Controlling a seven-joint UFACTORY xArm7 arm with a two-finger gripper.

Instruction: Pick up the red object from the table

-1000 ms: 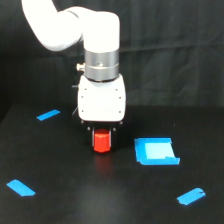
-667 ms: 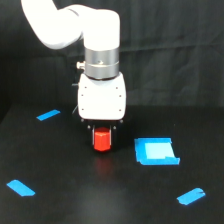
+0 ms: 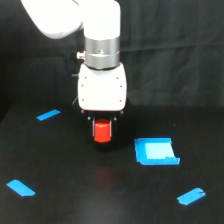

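Note:
The red object [image 3: 102, 130], a small red-orange stubby cylinder, hangs just above the black table [image 3: 65, 165] in the middle of the exterior view. My gripper [image 3: 102, 136] points straight down from its white body and is shut on the cylinder, with a dark finger on each side. A faint red reflection shows on the table below it. The cylinder's top is visible just below the gripper body.
A blue square patch [image 3: 155, 151] lies on the table to the exterior view's right of the gripper. Short blue tape strips lie at the back left [image 3: 48, 115], front left [image 3: 21, 188] and front right [image 3: 191, 196]. A black cloth backdrop hangs behind.
The gripper has risen with the red object held in it, so the cylinder now sits higher above the table. The arm has also shifted slightly upward in the view.

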